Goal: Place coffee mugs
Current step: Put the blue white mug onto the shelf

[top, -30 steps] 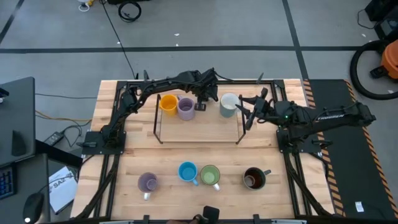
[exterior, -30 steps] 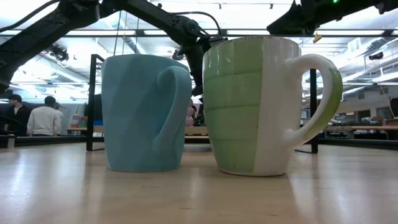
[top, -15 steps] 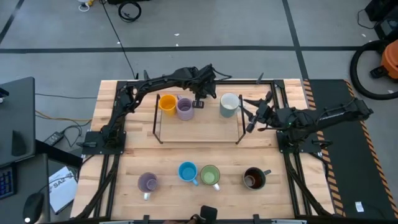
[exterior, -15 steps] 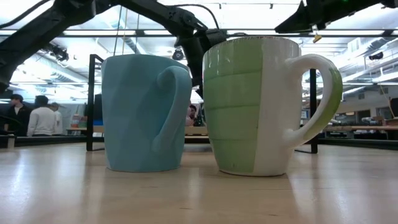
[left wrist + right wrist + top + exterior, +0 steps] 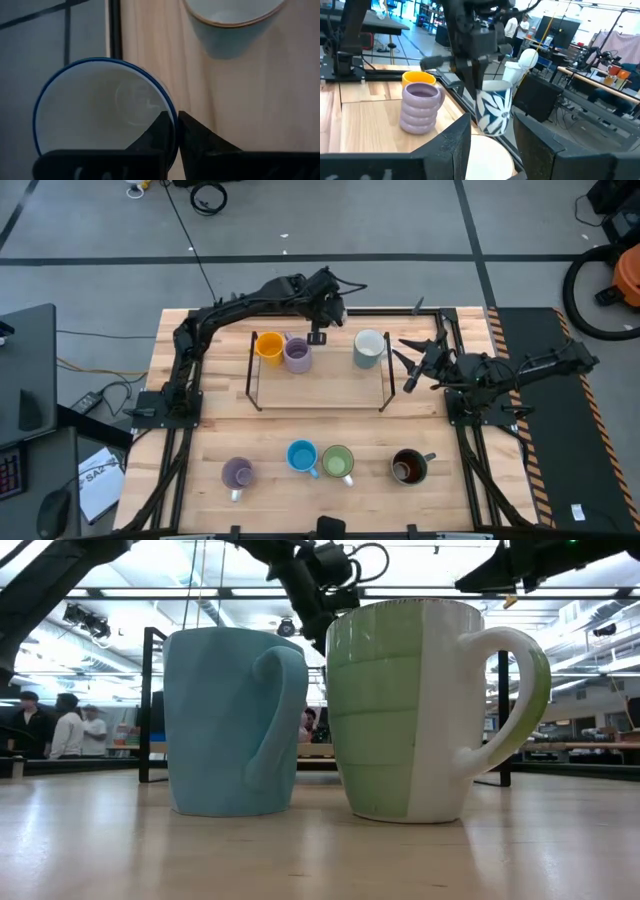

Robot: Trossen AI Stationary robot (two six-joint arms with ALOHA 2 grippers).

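Over the far edge of the black rack [image 5: 253,385], the left gripper [image 5: 317,332] hangs in the air with its fingers pinched on the rim of a white patterned mug [image 5: 495,112], one finger inside and one outside. The right wrist view shows that mug lifted clear of the wood, just beyond a ribbed lavender mug [image 5: 297,355] and an orange mug [image 5: 269,345] that stand side by side inside the rack. A pale grey mug [image 5: 368,348] stands apart from them at the rack's right end. The right gripper [image 5: 408,364] waits just beside that end, fingers spread, holding nothing.

Four more mugs stand along the near side of the table [image 5: 215,435]: a second lavender mug [image 5: 237,474], a blue mug [image 5: 301,456] and a green mug [image 5: 337,463] close together, and a dark brown mug [image 5: 408,467].

The grip is the weak point. Only a thin lip of glazed rim is held, so the mug could swing or slip out if the arm moves sharply. Coming down, it could catch the rack's far rail or knock the lavender mug next to it. The free room lies between the lavender and grey mugs.
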